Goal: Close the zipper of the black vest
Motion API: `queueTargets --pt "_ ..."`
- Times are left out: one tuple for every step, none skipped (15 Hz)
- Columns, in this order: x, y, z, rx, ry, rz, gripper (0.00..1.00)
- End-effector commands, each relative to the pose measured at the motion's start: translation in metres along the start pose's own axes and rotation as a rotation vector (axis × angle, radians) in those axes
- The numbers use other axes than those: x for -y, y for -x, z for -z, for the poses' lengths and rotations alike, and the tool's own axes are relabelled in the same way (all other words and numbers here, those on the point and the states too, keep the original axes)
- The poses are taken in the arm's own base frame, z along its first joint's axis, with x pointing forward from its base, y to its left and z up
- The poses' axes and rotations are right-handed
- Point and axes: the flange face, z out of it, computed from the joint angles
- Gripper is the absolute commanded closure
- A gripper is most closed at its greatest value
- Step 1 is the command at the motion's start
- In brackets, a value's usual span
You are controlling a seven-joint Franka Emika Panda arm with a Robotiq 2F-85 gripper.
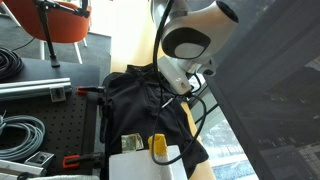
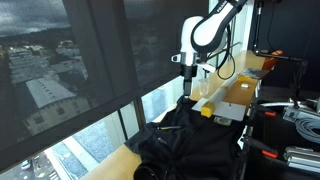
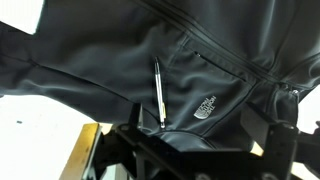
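Observation:
The black vest lies crumpled on the table edge in both exterior views and fills the wrist view. A thin pale silvery pen lies on the fabric, left of a small white logo. The zipper's line runs diagonally across the wrist view, above the pen and logo. My gripper hovers just above the vest, open, with nothing between its fingers. The pen lies near its left finger. In the exterior views the gripper is over the vest's upper edge.
A yellow object and a white box lie by the vest. Red-handled clamps, cables and an orange chair are off to the side. A window with a dark blind borders the table.

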Motion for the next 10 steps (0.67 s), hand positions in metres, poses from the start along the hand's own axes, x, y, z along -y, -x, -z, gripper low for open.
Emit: queueTargets --pt "-0.008 0.018 0.043 0.059 -0.013 -0.07 0.0" --pt "-0.012 0.02 0.055 0.07 -0.018 -0.091 0.0" --pt "-0.015 0.023 0.066 0.072 -0.018 -0.103 0.0" --pt "-0.017 0.024 0.077 0.055 -0.006 -0.104 0.0" --pt "-0.019 0.026 0.087 0.041 0.004 -0.107 0.0" --pt "-0.02 0.027 0.096 0.025 0.02 -0.107 0.0" --pt "-0.021 0.028 0.103 0.012 0.034 -0.106 0.0" --pt "-0.021 0.03 0.109 0.004 0.041 -0.103 0.0" --pt "-0.02 0.032 0.113 -0.001 0.049 -0.103 0.0" --pt "-0.019 0.034 0.118 -0.005 0.054 -0.103 0.0"
